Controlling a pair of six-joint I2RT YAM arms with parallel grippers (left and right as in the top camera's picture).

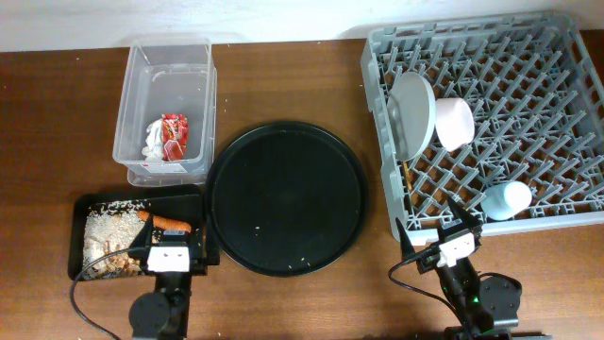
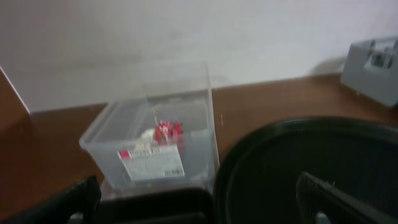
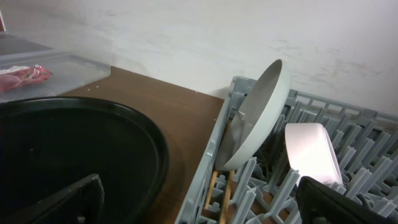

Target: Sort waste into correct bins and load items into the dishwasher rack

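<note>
Looking down on the brown table (image 1: 57, 113), I am seeing both arms sitting at its near edge. The left gripper (image 1: 170, 247) is hovering over the near right corner of the shallow black rectangular tray (image 1: 80, 201). In the left wrist view its two dark fingers (image 2: 62, 202) are showing at opposite edges of the picture, so the jaws are standing wide apart and gripping nothing. That tray is carrying beige crumbly food scraps (image 1: 102, 241) and an orange carrot piece (image 1: 170, 223), with the carrot lying just ahead of the gripper. Behind the tray, the clear plastic tub (image 1: 132, 85) is holding a small red snack wrapper (image 1: 175, 127) and a crumpled white tissue (image 1: 152, 144), the two touching. A large round black tray (image 1: 286, 151) is lying between the tub and the rack, with a few pale specks on it.

The right gripper (image 1: 434, 227) is hanging at the near left corner of the grey dishwasher rack (image 1: 566, 57). Its fingers (image 3: 339, 202) are likewise spread far apart and empty. Inside the rack, the round pale dish (image 1: 412, 113) is standing on edge and leaning along the left side, with a pale pinkish bowl (image 1: 454, 123) just beside it. Two wooden chopsticks (image 1: 406, 175) are poking down between the pegs under the dish. The small white cup (image 1: 507, 198) is lying near the front of the rack.
</note>
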